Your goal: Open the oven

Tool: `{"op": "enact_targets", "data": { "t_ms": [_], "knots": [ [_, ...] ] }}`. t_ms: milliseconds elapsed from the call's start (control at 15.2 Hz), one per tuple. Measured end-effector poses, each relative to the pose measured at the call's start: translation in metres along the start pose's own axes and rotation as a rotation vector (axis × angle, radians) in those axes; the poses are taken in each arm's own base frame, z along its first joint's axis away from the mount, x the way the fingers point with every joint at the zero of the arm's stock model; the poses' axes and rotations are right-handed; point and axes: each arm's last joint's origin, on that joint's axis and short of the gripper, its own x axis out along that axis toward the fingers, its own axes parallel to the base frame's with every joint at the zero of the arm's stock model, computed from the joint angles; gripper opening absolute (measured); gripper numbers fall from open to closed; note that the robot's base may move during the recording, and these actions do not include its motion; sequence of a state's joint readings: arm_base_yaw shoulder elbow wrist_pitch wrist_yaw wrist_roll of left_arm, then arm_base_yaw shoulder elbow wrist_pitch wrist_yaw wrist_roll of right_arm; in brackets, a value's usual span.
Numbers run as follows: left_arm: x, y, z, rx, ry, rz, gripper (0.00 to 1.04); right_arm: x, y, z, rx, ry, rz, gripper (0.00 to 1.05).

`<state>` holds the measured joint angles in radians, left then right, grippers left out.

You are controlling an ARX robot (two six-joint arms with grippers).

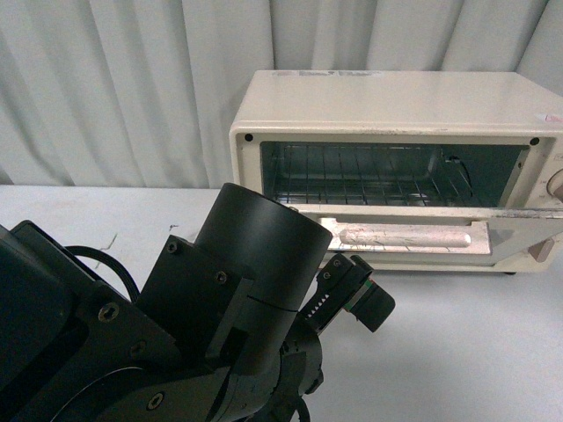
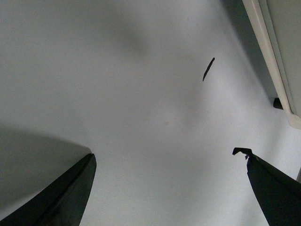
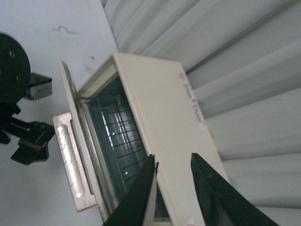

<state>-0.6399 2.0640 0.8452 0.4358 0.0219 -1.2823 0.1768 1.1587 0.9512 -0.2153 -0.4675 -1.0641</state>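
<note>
The cream-white oven (image 1: pixel 396 101) stands at the back right of the white table. Its door (image 1: pixel 497 230) hangs down and open, the bar handle (image 1: pixel 405 236) facing forward, and the wire rack (image 1: pixel 352 180) shows inside. A pinkish knob (image 1: pixel 556 183) is at its right edge. My left gripper (image 1: pixel 356 286) is open and empty, just in front of the door's left end and apart from it. In the left wrist view its fingers (image 2: pixel 75 188) frame bare table, with the oven's edge (image 2: pixel 282 47) off to one side. My right gripper (image 3: pixel 173 157) is open and empty above the oven (image 3: pixel 160 103), looking down on the door (image 3: pixel 70 155).
A pale pleated curtain (image 1: pixel 114 88) hangs close behind the table (image 1: pixel 457 352). My left arm's black housing (image 1: pixel 246 264) fills the lower left of the front view. A small dark thread (image 2: pixel 208 69) lies on the table near a black oven foot (image 2: pixel 277 103).
</note>
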Motion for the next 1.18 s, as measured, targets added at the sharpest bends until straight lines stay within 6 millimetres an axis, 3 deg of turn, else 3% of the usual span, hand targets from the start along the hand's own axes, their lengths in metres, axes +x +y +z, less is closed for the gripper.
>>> {"op": "enact_targets", "data": {
  "t_ms": [263,329,395,527,658,790,1053,1185],
  "knots": [
    [0.0,0.0,0.0,0.0,0.001,0.001,0.98,0.002,-0.001,0.0,0.026,-0.001,0.006,0.77],
    [0.0,0.0,0.0,0.0,0.0,0.001,0.98,0.004,-0.002,0.003,0.039,0.006,-0.114,0.83],
    [0.0,0.0,0.0,0.0,0.001,0.001,0.98,-0.003,0.014,-0.002,0.225,0.068,-0.424,0.69],
    [0.0,0.0,0.0,-0.001,0.003,0.001,0.98,-0.02,0.039,-0.03,0.61,0.074,-0.749,0.47],
    [0.0,0.0,0.0,0.0,-0.003,0.001,0.98,-0.028,0.066,-0.048,0.838,-0.005,-0.795,0.23],
    [0.0,0.0,0.0,0.0,0.001,0.0,0.98,-0.034,0.084,-0.059,0.899,-0.025,-0.787,0.03],
    [0.0,0.0,0.0,0.0,0.002,0.0,0.98,-0.057,0.119,-0.085,0.933,-0.035,-0.798,0.02],
    [0.0,0.0,0.0,0.0,0.001,0.001,0.98,-0.06,0.129,-0.088,0.936,-0.033,-0.799,0.02]
  ]
}}
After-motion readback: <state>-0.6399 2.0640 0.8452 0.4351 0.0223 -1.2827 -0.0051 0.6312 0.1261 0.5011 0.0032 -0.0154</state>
